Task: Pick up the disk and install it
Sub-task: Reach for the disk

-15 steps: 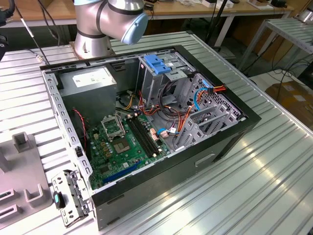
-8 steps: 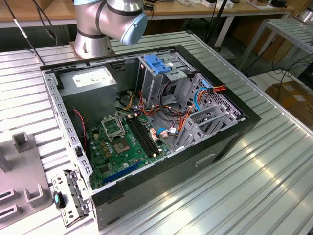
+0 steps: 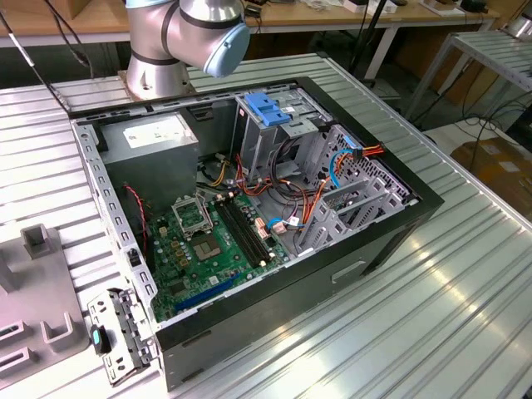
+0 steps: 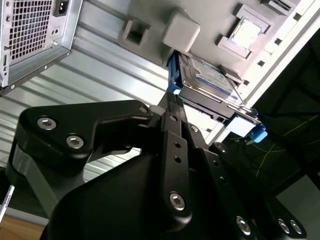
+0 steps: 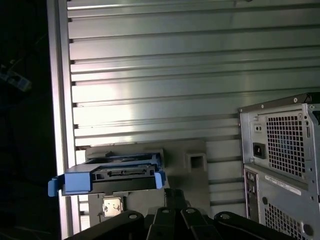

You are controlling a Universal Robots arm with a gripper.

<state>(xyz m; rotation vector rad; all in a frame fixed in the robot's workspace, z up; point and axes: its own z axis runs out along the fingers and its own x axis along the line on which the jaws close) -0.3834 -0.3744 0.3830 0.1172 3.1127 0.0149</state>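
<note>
The disk is a silver drive in a blue plastic carrier, and it rests on a grey fixture on the ribbed metal table. Its connector edge faces the first wrist view. In the second wrist view the disk shows its labelled face. My gripper hangs above the fixture, shut, with nothing visible between its tips. In the second wrist view the gripper ends right by a blue corner of the carrier. I cannot tell whether it touches that corner.
The open computer case lies on the table, with a blue-topped metal cage and a grey power supply inside. Its rear panel is close to the fixture. The arm's base stands behind the case. The table's edge runs beside the disk.
</note>
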